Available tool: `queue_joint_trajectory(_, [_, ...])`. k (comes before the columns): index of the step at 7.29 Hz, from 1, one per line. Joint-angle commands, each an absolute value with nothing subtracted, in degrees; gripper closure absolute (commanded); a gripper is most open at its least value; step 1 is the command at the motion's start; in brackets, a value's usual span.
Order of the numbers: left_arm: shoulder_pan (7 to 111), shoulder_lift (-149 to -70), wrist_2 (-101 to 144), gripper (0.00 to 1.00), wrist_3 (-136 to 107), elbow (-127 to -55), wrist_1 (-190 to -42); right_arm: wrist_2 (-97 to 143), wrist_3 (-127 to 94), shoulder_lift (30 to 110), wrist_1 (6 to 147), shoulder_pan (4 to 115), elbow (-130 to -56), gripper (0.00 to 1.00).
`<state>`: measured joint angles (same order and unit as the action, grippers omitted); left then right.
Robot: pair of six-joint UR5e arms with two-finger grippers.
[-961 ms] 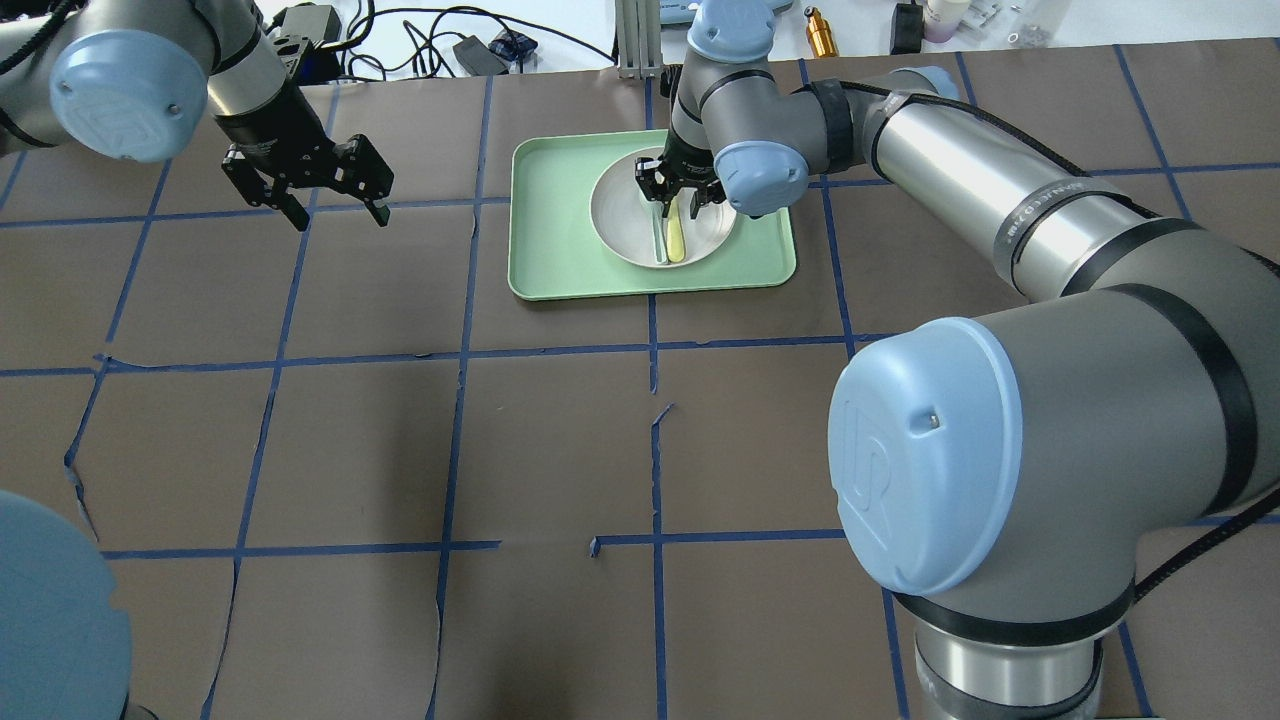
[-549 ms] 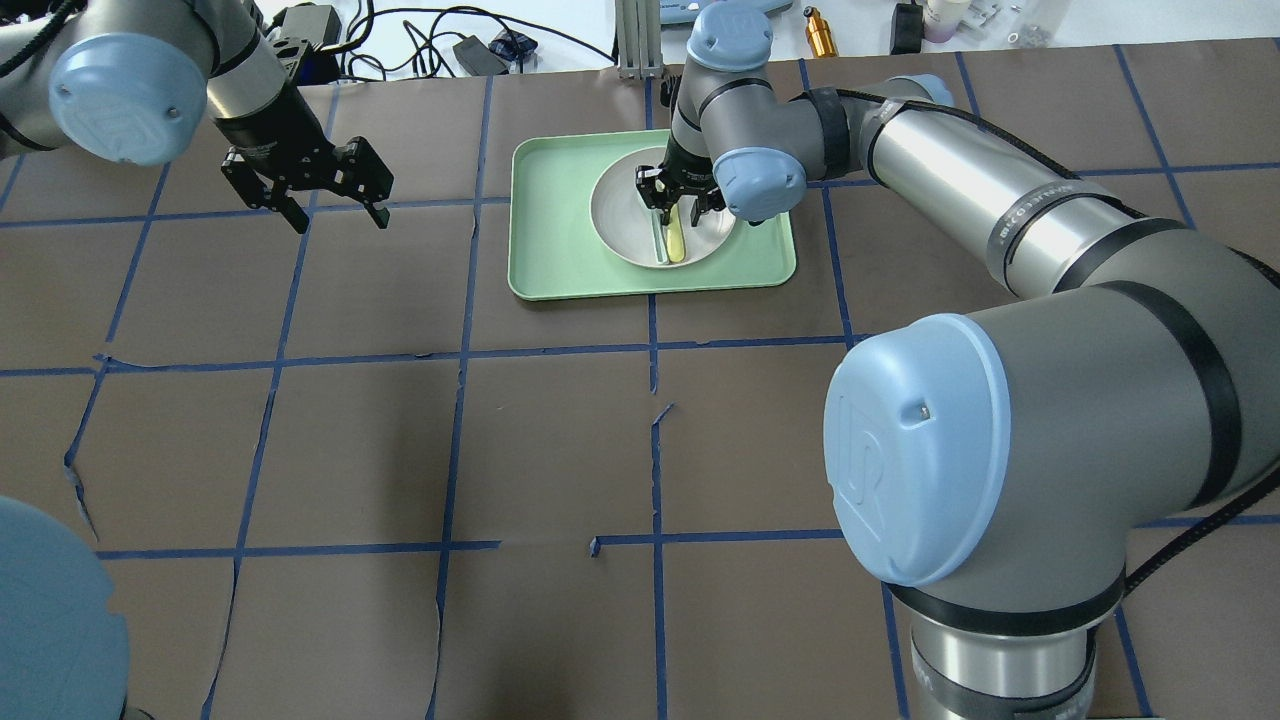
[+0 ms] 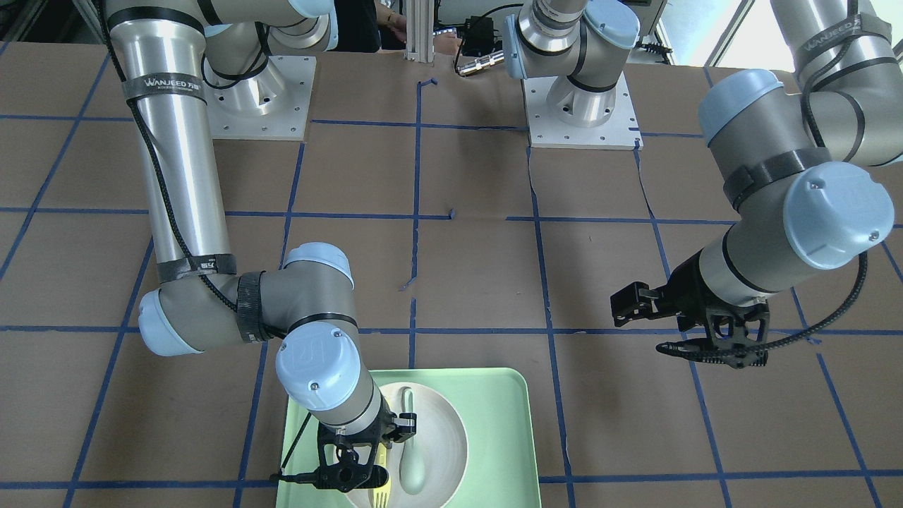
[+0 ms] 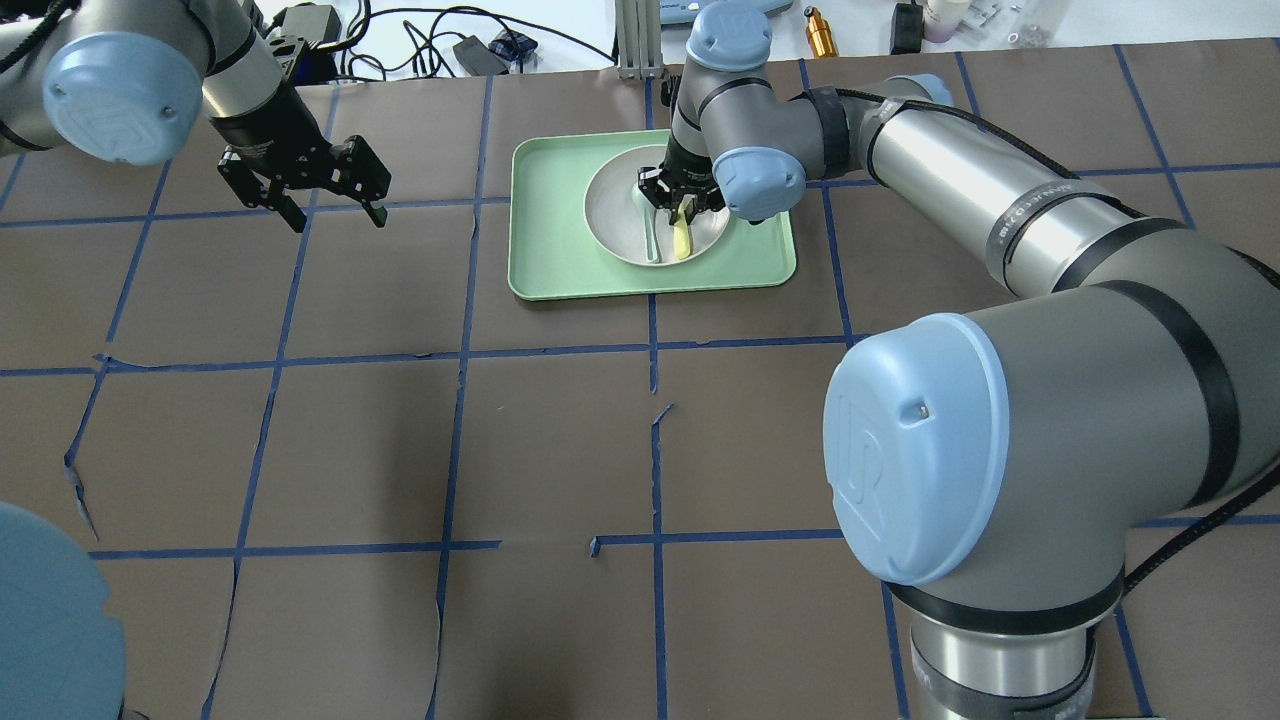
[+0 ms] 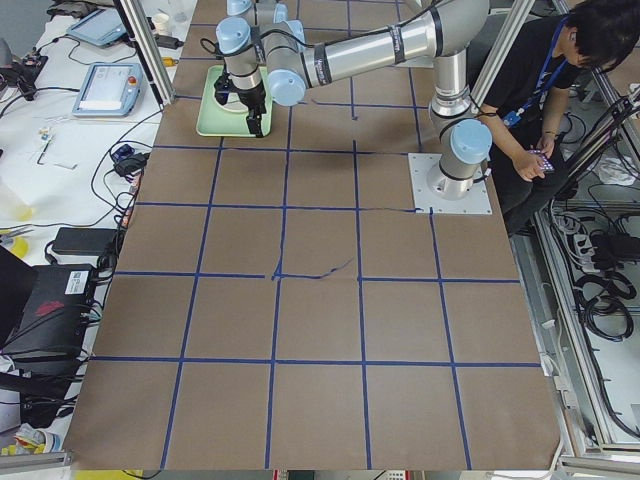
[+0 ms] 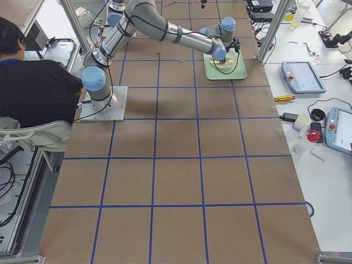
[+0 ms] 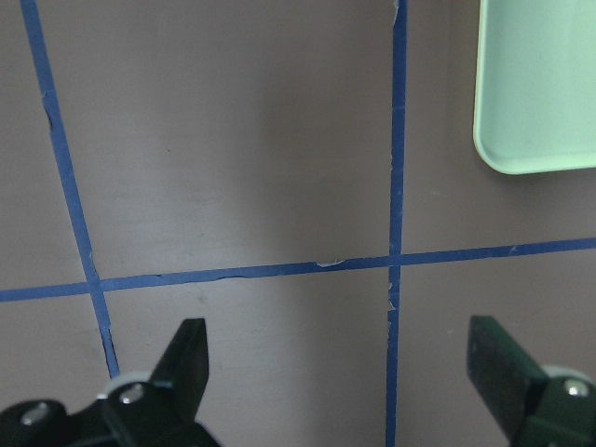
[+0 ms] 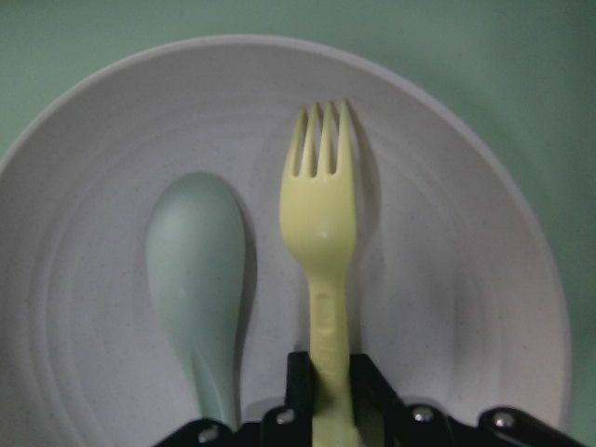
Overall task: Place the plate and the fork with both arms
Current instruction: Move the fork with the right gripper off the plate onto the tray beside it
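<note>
The off-white plate (image 4: 615, 215) sits on the light-green tray (image 4: 550, 255) at the far middle of the table. The pale-yellow fork (image 4: 683, 240) lies over the plate beside a grey-green spoon (image 4: 651, 240). My right gripper (image 4: 680, 205) is shut on the fork's handle. In the right wrist view the fork (image 8: 321, 214) points away from the gripper (image 8: 326, 382), with the spoon (image 8: 197, 270) to its left on the plate (image 8: 447, 279). My left gripper (image 4: 338, 222) is open and empty above the table, left of the tray.
The tray's corner (image 7: 540, 93) shows at the upper right of the left wrist view, with bare brown table and blue tape lines under the left gripper (image 7: 340, 372). Cables and small items lie past the table's far edge (image 4: 450, 45).
My right gripper has lowered and closed on the fork's handle. The plate has shifted slightly to the left on the tray. My left arm has barely moved.
</note>
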<state>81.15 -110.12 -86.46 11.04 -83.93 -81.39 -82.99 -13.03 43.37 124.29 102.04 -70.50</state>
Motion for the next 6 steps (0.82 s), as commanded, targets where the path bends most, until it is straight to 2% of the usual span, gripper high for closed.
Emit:
queue_joint_trajectory(1, [81.0, -110.0, -86.5, 0.00, 11.0, -83.9, -81.4, -83.1, -14.3, 44.5, 124.2, 102.0, -70.4, 1.00])
queue_joint_trajectory(4, [80.9, -109.8, -86.5, 0.00, 11.0, -83.8, -81.4, -83.5, -14.3, 48.5, 123.8, 100.6, -68.7, 1.00])
queue_joint_trajectory(6, [81.0, -109.5, -86.1, 0.00, 11.0, -83.8, -81.4, -83.0, -2.8, 48.5, 123.3, 94.1, -71.0, 1.00])
